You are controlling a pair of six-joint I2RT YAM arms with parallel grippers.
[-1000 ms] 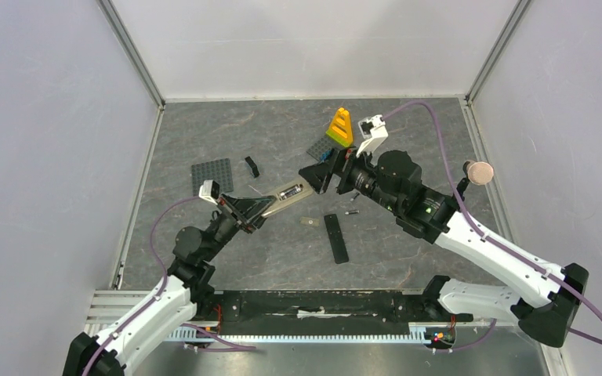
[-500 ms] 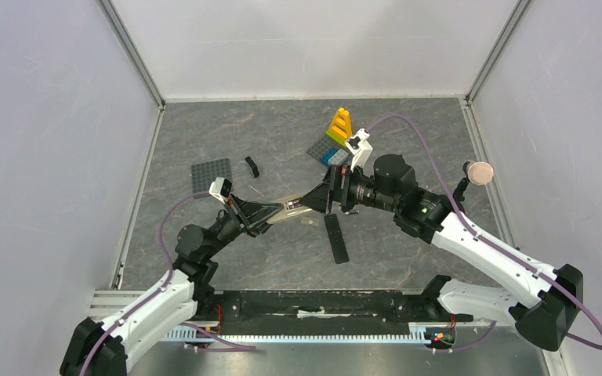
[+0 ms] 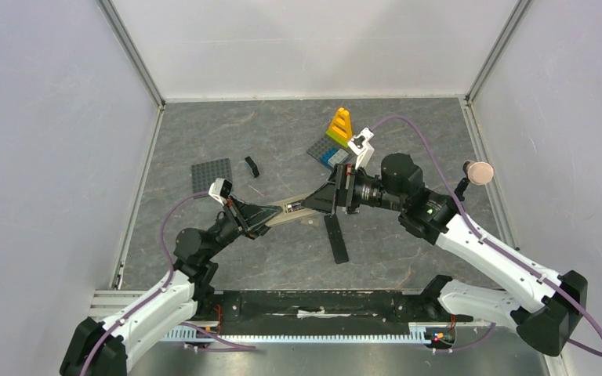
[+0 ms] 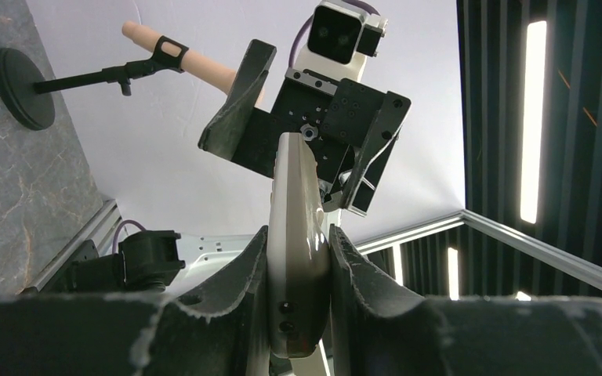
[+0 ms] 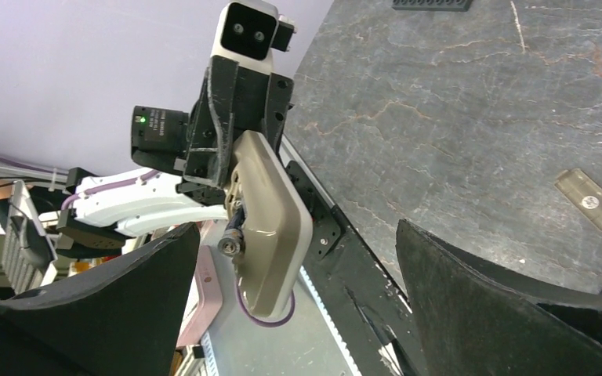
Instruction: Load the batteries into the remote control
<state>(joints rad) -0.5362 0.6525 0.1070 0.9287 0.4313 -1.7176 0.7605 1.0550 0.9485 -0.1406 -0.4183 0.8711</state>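
My left gripper (image 3: 273, 212) is shut on one end of the tan-grey remote control (image 3: 291, 207) and holds it off the table, pointing right. In the left wrist view the remote control (image 4: 294, 180) stands edge-on between the left gripper's fingers (image 4: 255, 258). My right gripper (image 3: 313, 204) faces it, open wide, with the remote's free end between its spread fingers and not touching them. In the right wrist view the remote control (image 5: 270, 219) hangs between the two black fingers (image 5: 470, 305), nearer the left one. A battery shows in the remote's open compartment.
A small tan flat plate (image 3: 311, 222) and a black bar (image 3: 335, 237) lie on the table under the grippers. A grey studded plate (image 3: 212, 172) and a black brick piece (image 3: 252, 165) lie at back left. A yellow-green brick stack (image 3: 340, 125) stands behind the right arm. A pink-tipped stand (image 3: 478, 172) is at right.
The left gripper swung the remote toward the near side. The right gripper came down and toward the near side from behind it, and its open fingers now flank the remote's free end.
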